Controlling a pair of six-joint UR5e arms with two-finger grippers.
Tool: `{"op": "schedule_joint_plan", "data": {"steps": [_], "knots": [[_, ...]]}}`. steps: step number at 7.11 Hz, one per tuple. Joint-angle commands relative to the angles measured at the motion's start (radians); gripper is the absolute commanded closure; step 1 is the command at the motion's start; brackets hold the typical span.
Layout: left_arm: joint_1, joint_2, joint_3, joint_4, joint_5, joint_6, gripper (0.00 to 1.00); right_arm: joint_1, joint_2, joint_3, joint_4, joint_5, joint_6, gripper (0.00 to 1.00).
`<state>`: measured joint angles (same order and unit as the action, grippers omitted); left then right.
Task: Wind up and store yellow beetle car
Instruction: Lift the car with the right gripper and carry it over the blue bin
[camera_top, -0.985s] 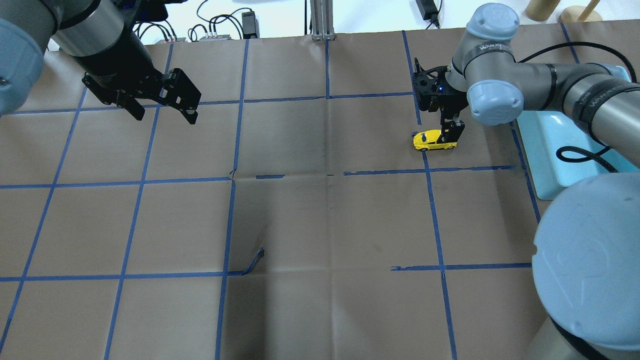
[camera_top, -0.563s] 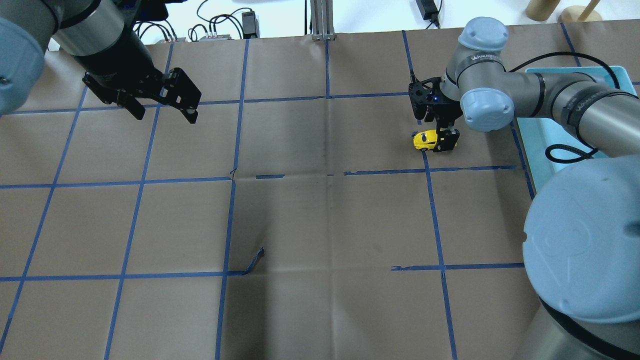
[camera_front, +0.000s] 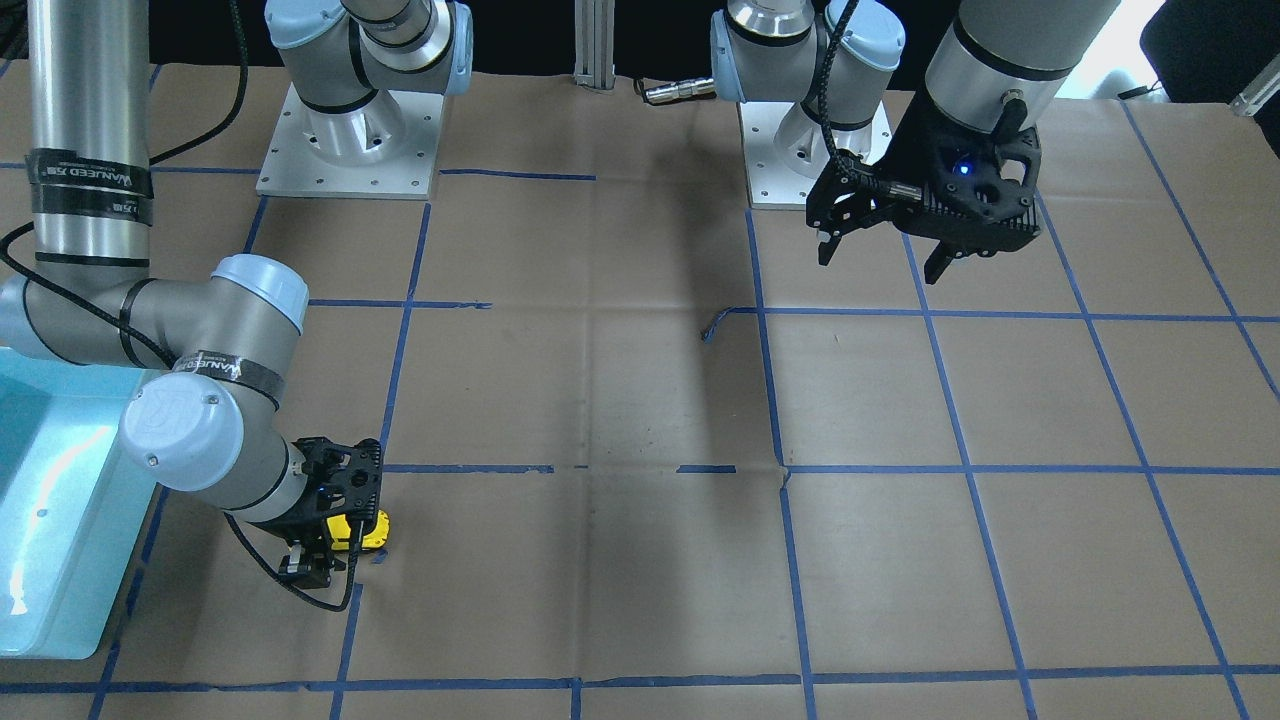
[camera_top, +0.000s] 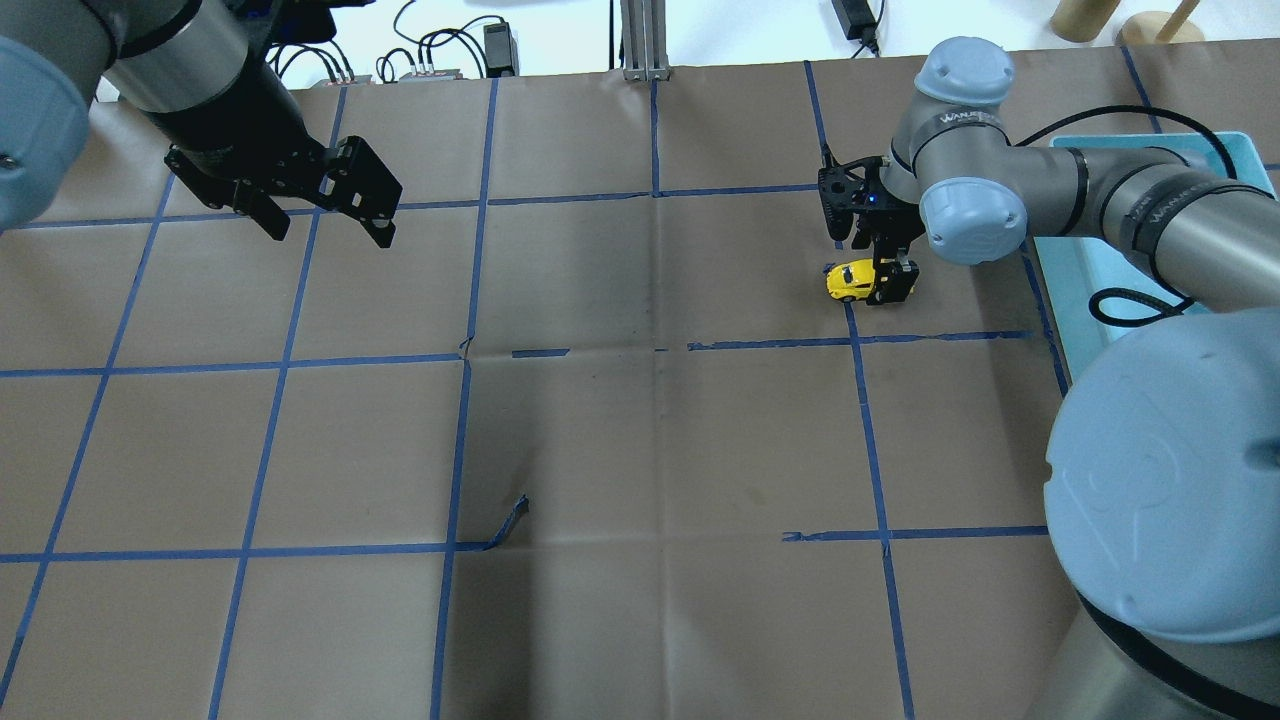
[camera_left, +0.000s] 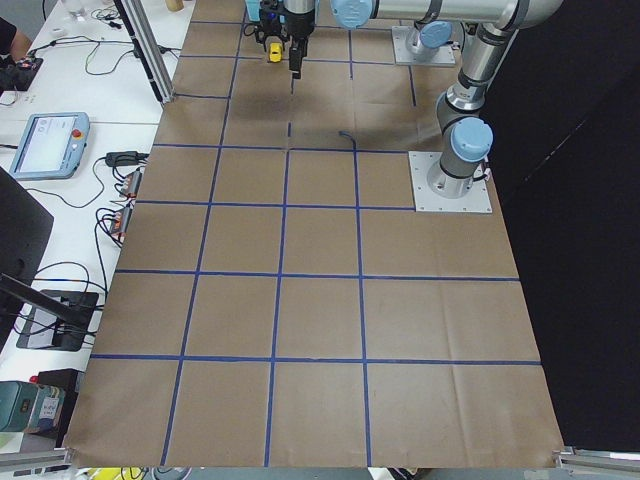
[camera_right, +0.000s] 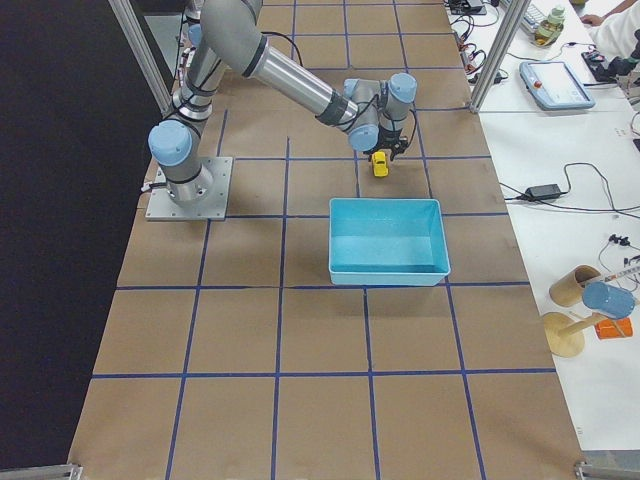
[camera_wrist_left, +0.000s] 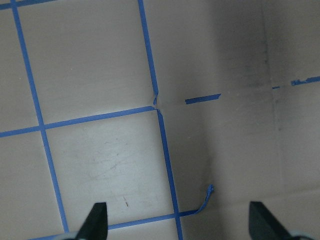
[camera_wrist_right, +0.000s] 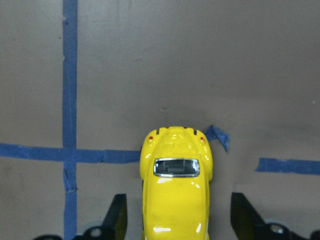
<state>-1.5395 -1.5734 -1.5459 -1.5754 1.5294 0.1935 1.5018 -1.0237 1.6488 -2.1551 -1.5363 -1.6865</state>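
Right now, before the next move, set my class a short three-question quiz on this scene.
1. True or false: the yellow beetle car stands on the table, outside the blue bin.
2. The right claw is: A shut on the car; B open astride the car; C high above it.
3. What does the left claw hold?
Key: 1 true; 2 B; 3 nothing, it is open.
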Motion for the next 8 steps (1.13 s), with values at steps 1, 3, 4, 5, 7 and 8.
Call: {"op": "schedule_joint_plan", "data": {"steps": [1,3,4,5,7,8], "knots": [[0.001,0.000,0.000,0.000,0.000,0.001,0.01,0.000,-0.007,-0.007,0.010,-0.028,0.010,0.75],[0.001,0.001,0.000,0.000,0.000,0.001,0.01,0.002,-0.071,-0.039,0.024,-0.025,0.027,0.79],[0.001,0.001,0.000,0.000,0.000,0.001,0.01,-0.006,-0.108,-0.100,0.135,-0.022,0.027,0.79],[0.001,0.001,0.000,0.000,0.000,0.001,0.01,-0.024,-0.127,-0.184,0.241,-0.024,0.027,0.79],[0.001,0.001,0.000,-0.002,0.000,0.004,0.01,-0.142,-0.136,-0.338,0.477,-0.030,0.034,0.79],[0.001,0.001,0.000,-0.002,0.000,0.004,0.01,-0.213,-0.138,-0.357,0.515,-0.034,0.157,0.78]]}}
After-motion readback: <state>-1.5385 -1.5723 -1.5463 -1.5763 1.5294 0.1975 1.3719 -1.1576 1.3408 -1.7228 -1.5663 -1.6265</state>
